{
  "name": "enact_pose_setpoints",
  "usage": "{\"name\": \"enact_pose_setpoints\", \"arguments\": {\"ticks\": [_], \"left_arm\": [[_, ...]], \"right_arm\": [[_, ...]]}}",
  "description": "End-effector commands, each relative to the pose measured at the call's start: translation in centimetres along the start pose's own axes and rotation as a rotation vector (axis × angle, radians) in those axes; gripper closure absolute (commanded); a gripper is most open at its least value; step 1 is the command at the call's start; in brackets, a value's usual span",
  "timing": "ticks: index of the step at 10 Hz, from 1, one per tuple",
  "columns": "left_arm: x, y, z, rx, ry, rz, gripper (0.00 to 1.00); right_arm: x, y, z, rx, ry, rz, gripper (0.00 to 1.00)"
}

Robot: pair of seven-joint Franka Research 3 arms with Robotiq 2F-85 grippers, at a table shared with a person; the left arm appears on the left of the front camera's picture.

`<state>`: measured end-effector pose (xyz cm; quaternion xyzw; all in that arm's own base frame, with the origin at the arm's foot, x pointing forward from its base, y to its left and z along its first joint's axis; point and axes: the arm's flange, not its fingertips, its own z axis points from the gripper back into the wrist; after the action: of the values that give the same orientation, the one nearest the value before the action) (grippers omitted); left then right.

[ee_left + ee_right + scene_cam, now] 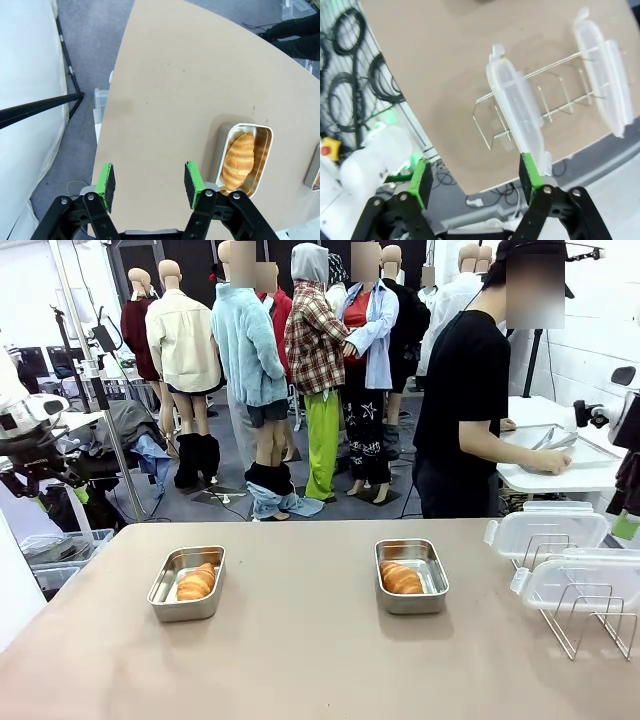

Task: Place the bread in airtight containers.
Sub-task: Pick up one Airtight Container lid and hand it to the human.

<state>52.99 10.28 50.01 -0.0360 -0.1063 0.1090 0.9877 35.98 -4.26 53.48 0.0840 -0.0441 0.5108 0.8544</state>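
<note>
The left wrist view's edge crops one steel tub.

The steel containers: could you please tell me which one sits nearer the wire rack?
The right-hand container, just left of the wire rack in the front view; the left-hand container sits far across the table, near its left edge.

From the middle of your table, the left tub, with one croissant in it, sits at 10 o'clock. The right tub, with the other croissant in it, sits at 2 o'clock. The wire rack stands at 3 o'clock, with the near lid on it, in front of the far lid.
</note>
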Motion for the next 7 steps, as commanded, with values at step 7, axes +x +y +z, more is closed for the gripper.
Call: {"name": "enact_pose_setpoints", "arguments": {"ticks": [7], "left_arm": [[-0.1,0.0,0.2,0.018,-0.006,0.006,0.28]], "right_arm": [[2.2,-1.0,-0.4,0.017,0.152,0.505,0.14]]}}
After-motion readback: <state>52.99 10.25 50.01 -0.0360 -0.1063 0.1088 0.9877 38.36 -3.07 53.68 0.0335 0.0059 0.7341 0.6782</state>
